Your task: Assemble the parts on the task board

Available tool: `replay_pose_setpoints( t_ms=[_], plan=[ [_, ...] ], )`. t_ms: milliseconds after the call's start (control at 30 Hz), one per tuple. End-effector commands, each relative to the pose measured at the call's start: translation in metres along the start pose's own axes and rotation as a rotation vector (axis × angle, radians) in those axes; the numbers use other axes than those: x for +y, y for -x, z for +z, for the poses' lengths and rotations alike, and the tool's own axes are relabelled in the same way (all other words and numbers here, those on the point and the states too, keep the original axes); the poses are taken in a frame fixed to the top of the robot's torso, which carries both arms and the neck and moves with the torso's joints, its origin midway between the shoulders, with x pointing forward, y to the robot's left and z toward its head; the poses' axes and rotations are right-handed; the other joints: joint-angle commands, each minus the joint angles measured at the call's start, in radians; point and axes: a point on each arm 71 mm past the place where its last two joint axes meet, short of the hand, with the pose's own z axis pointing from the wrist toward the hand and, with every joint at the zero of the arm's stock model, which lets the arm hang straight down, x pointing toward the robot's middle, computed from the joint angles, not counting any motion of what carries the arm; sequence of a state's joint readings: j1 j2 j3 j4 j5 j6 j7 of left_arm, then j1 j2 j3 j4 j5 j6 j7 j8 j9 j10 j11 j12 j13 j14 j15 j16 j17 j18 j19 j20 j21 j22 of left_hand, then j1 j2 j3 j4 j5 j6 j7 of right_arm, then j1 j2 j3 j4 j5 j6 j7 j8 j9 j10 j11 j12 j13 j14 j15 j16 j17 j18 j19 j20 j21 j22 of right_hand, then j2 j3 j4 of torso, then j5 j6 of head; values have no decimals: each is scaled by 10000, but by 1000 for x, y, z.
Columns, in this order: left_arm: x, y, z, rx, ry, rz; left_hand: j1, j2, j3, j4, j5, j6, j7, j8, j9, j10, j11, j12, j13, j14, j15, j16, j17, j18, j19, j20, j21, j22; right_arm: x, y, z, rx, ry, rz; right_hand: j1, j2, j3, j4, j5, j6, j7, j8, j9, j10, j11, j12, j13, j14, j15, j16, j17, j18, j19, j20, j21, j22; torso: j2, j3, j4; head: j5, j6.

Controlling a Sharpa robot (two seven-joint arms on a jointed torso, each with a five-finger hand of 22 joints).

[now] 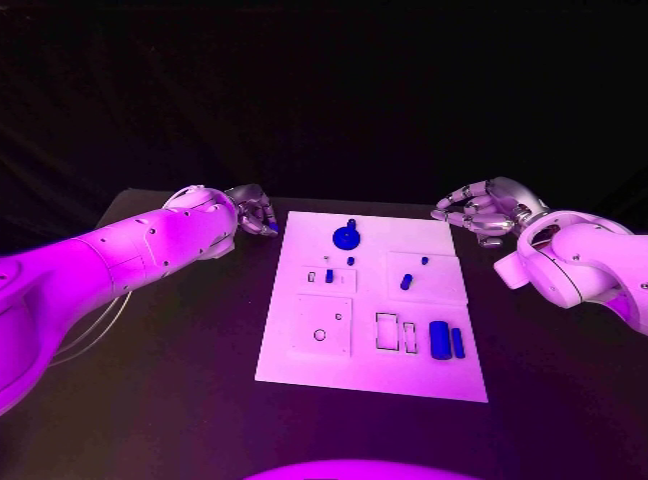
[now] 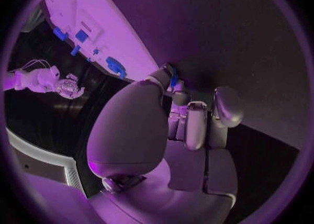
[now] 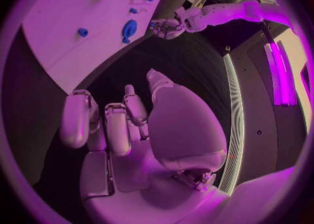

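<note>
While pinching a small blue part [image 2: 173,80] in left hand [image 1: 249,222] off the board's [image 1: 303,360] far-left corner, carry low, align first. Right hand [image 1: 480,212] curled, empty.

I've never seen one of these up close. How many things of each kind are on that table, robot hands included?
Robot hands: 2 (left, right)
White task board: 1
Blue pieces on the board: 7
Blue piece pinched by the left robot hand: 1
Total: 11
</note>
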State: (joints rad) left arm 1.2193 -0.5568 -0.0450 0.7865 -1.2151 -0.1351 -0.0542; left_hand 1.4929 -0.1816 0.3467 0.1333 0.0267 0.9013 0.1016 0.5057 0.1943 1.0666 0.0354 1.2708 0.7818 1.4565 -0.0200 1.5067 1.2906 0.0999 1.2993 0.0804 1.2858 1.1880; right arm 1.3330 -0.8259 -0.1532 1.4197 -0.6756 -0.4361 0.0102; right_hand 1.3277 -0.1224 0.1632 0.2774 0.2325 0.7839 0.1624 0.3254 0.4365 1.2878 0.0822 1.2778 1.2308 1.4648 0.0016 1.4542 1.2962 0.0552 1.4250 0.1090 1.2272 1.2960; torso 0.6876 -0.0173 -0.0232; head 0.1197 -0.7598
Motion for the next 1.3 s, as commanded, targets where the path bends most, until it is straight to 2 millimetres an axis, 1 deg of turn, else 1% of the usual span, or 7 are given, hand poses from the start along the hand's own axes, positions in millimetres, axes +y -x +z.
replay_pose_setpoints(
  t_ms=[33,200,267,500,900,1167,1300],
  plan=[
    [1,-8,-1,22,-79,-39,225,169,1046,-167,235,695,6,165,-6,559,-91,232,327,613,-117,286,1531,-77,269,-81,296,291,0,-1,0,39,30,-6,-389,-27,193,87,162,-75,-24,231,72,-41,-67,-26,-20,565,-30,-74,786,224,-34,-69,-230,913,-4,6,9,3,-2],
    [1,-5,-3,-307,-383,-327,-59,166,1831,-504,236,1047,-38,449,226,1043,-184,404,971,724,-204,345,1770,-99,340,-157,383,396,0,-1,0,34,29,-7,-389,-27,193,87,162,-75,-24,231,72,-41,-67,-26,-20,565,-30,-74,786,224,-34,-69,-230,913,-4,-6,8,14,6],
    [1,-4,-5,-405,-520,-498,-282,158,2181,-640,227,1034,-53,538,325,1208,-209,473,1218,740,-238,350,1802,-105,356,-189,405,425,0,0,0,31,26,-8,-389,-27,193,87,162,-75,-24,231,72,-41,-67,-26,-20,565,-30,-74,786,224,-34,-69,-230,913,-5,-3,10,12,12],
    [2,-1,-9,-510,-839,-1148,-894,115,2837,-1025,234,909,-88,803,607,1386,-307,539,1538,741,-313,335,1798,-100,336,-255,401,426,0,0,0,32,18,-9,-389,-27,193,87,162,-75,-24,231,72,-41,-67,-26,-20,565,-30,-74,786,224,-34,-69,-230,913,-11,-3,17,2,10],
    [5,4,-21,-538,-1015,-1906,-1077,95,3062,-1219,236,876,-115,923,710,1465,-330,578,1683,752,-336,337,1821,-103,344,-285,413,447,-1,1,-1,16,-4,-13,-389,-27,193,87,162,-75,-24,231,72,-41,-67,-26,-20,565,-30,-74,786,224,-34,-69,-230,913,-15,5,25,-11,42],
    [-14,-5,-29,-5,-1480,-2080,-1162,75,3160,-1309,235,872,-126,979,734,1519,-344,604,1766,763,-349,343,1847,-111,366,-293,436,478,-1,1,-1,25,-9,-13,-384,-29,201,82,165,-72,-27,245,69,-46,-69,-31,-27,565,-31,-78,783,227,-39,-71,-249,906,-7,0,6,-9,47],
    [-24,-10,-33,89,-1748,-2016,-1213,60,3183,-1332,234,865,-125,997,737,1518,-341,599,1758,775,-351,351,1873,-117,385,-297,456,505,-2,1,-1,22,-11,-12,-384,-29,201,82,165,-72,-27,245,69,-46,-69,-31,-27,565,-31,-78,783,227,-39,-71,-249,906,-13,1,16,-28,48]
  ],
)
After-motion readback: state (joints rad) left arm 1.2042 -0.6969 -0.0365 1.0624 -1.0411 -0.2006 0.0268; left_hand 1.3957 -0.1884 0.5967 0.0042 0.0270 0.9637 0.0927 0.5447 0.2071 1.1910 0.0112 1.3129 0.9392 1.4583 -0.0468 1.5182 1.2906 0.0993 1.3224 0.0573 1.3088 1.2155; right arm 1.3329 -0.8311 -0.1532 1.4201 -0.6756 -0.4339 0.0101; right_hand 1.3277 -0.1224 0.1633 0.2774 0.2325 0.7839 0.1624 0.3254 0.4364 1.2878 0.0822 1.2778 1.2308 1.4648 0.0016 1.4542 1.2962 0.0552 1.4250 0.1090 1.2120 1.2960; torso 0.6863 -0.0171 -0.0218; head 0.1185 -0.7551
